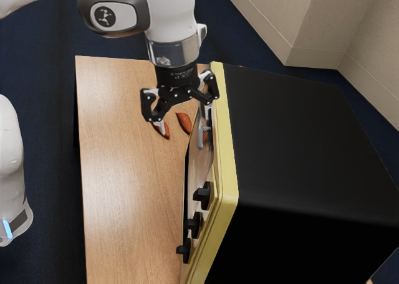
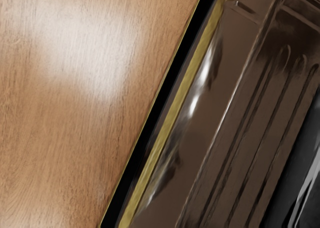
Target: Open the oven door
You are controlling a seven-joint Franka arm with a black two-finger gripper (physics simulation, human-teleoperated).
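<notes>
Right, biggest first: the oven (image 1: 293, 134) sits just beside my gripper (image 1: 182, 117), its black body stretching off toward the exterior view's right. The wooden table (image 1: 124, 172) spreads below my tool and out on its other side. Next size down, the oven door (image 1: 199, 162), right by the gripper on its oven side, glossy and facing out over the table. Its long axis looks level, following the oven's front. I can't tell whether it's fully shut or a crack ajar; the wrist view gives me a ridged brown surface (image 2: 235, 123) behind a yellow edge, and I won't swear to what that is.

The gripper itself: fingers spread wide, nothing clasped. Smaller again, the grey handle (image 1: 200, 134), a slim bar standing off the door and running the same way along it, right by the finger nearer the oven. Whether they touch, I can't tell. Here's my worry: close from this spot with that finger badly lined up, and I'd pinch air or skid off the bar. Push toward the oven and I'd press the door home. Swing the door low, and those reddish-brown pieces (image 1: 184, 123) under the gripper might get shoved.
</notes>
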